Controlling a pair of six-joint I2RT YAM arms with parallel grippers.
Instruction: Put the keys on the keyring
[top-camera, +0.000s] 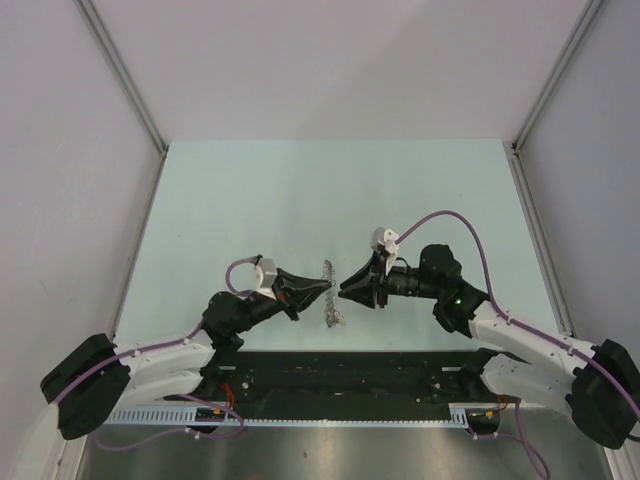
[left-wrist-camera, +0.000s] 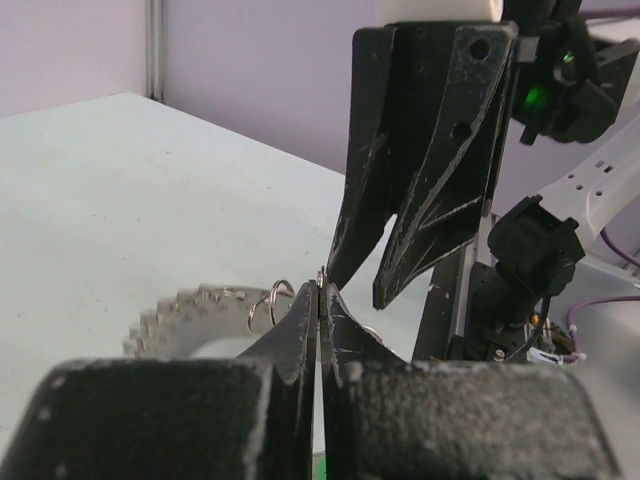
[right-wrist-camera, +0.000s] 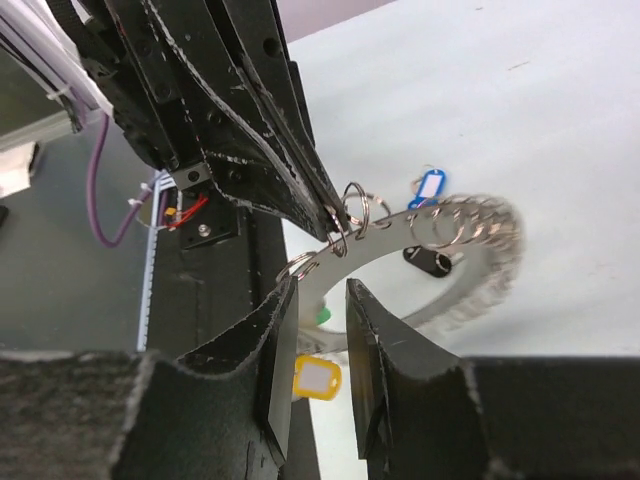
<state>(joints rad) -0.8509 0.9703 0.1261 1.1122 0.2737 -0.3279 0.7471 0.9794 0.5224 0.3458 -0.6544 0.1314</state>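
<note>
The keyring (right-wrist-camera: 390, 232) is looking lifted off the table (top-camera: 300, 190), between our two arms; its green tag (right-wrist-camera: 322, 315) and yellow tag (right-wrist-camera: 318, 378) are dangling low; the blue tag (right-wrist-camera: 430, 186) and the black tag (right-wrist-camera: 428, 262) are showing right by it, and we cannot tell if they are on it. Our left gripper (right-wrist-camera: 332, 222) is pinching the keyring by a little loop at its edge, jaws pressed together; our right gripper (right-wrist-camera: 322, 295) is waiting just beside, jaws spread. We are guessing this is the passing step; next we are needing to grab the keyring with our right gripper too.
</note>
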